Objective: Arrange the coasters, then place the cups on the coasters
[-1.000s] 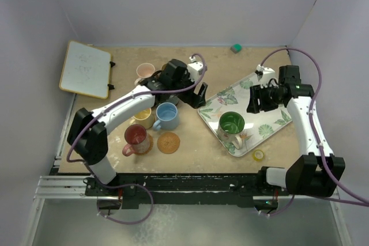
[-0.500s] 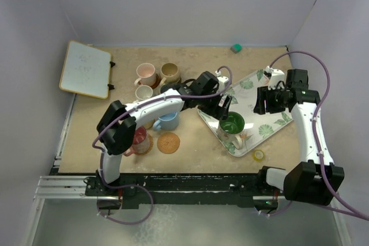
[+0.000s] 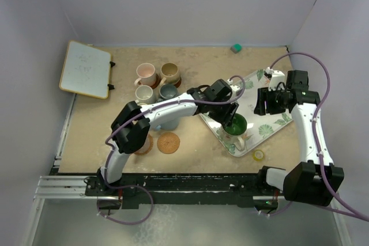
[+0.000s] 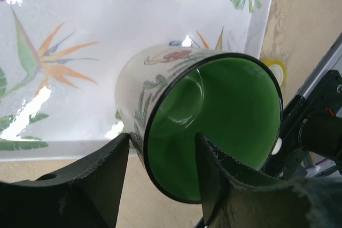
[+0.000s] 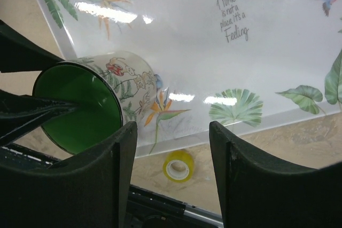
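Note:
The green cup (image 3: 234,124) stands on the leaf-patterned tray (image 3: 271,126), white outside with leaf prints. My left gripper (image 4: 163,138) is open and straddles the cup's rim (image 4: 214,110), one finger inside and one against the outer wall. My right gripper (image 5: 172,126) hangs open over the middle of the tray, beside the green cup (image 5: 80,110), holding nothing. The pink (image 3: 145,73), tan (image 3: 169,71), grey (image 3: 144,93) and slate (image 3: 168,91) cups stand at the back left. An orange coaster (image 3: 168,142) lies bare in front; my left arm hides other cups.
A yellow tape roll (image 3: 259,155) lies just off the tray's near corner, seen also as the tape roll (image 5: 179,165) in the right wrist view. A whiteboard (image 3: 86,68) sits at the far left and a small green block (image 3: 236,47) by the back wall.
My left arm has swung right from the group of cups to the tray, and its jaws have narrowed around the green cup's rim. The right gripper has drawn back slightly to the right.

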You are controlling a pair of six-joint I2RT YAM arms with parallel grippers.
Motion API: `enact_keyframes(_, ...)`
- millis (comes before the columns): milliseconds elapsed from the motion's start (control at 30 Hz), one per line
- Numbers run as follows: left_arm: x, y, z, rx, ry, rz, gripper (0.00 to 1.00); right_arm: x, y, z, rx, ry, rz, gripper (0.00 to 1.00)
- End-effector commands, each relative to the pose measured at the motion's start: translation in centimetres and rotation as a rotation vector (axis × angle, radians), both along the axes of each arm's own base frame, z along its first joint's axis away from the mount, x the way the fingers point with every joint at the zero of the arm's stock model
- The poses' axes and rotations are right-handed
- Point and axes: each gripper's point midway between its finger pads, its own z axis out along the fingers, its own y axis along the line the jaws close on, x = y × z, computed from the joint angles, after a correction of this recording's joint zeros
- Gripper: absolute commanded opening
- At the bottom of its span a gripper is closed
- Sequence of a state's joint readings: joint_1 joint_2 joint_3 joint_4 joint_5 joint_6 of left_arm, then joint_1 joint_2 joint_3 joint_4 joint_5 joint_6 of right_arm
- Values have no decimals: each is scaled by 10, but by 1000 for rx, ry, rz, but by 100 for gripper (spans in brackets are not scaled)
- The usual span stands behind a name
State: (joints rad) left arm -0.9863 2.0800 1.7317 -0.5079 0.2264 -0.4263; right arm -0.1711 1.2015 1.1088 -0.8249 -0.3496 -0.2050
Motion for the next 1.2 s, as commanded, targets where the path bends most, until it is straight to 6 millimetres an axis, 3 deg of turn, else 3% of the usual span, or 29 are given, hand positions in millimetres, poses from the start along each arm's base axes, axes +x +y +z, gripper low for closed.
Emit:
enact_keyframes(0,8,-19,12,-35,-57,-39,46,0,-4,14,-11,-65,-16,59)
enact_keyframes(233,29,-27,17,-8,-188,-95,29,-1,-17,24,-22,-104,-79,59)
enact_keyframes(400,42,-30,23,12,-279,-136,25,-2,-33,30,-42,-131,-153,59)
enact_keyframes(600,51,-31,17,54,-351,-204,15,-3,-36,34,-36,-154,-169,59)
enact_keyframes(767,55,-36,20,60,-402,-274,12,-4,-37,36,-33,-158,-172,59)
enact_keyframes(967,59,-38,37,44,-471,-320,16,-5,-38,35,-32,-157,-176,59)
enact_keyframes(1167,57,-28,51,33,-458,-242,39,-5,-38,36,-29,-158,-174,59)
